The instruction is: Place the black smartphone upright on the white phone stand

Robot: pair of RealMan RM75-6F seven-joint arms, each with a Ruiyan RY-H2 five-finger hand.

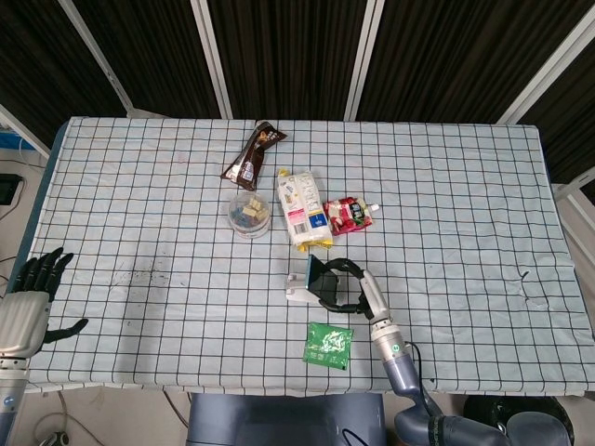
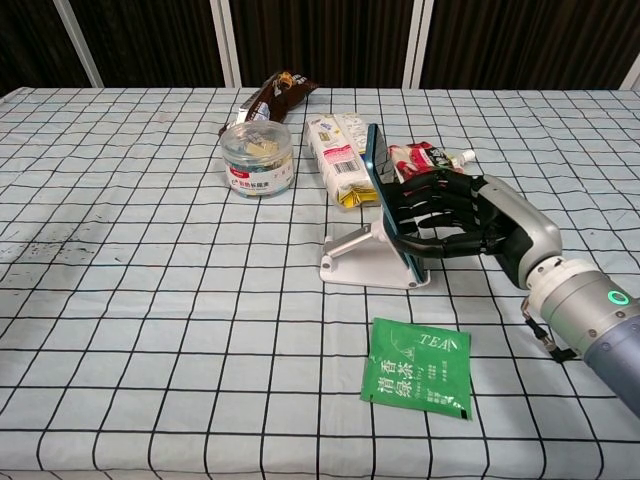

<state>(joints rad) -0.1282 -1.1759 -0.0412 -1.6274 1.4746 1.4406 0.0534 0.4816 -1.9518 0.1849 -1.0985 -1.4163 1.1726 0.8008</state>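
The black smartphone stands nearly upright, its lower edge in the lip of the white phone stand, its top leaning toward the stand's back. My right hand grips the phone from its screen side. From the head view the phone and right hand sit over the stand near the table's front middle. My left hand hangs off the table's front left corner, fingers spread, holding nothing.
A green tea sachet lies just in front of the stand. Behind it are a white and yellow snack pack, a red pouch, a clear round tub and a brown wrapper.
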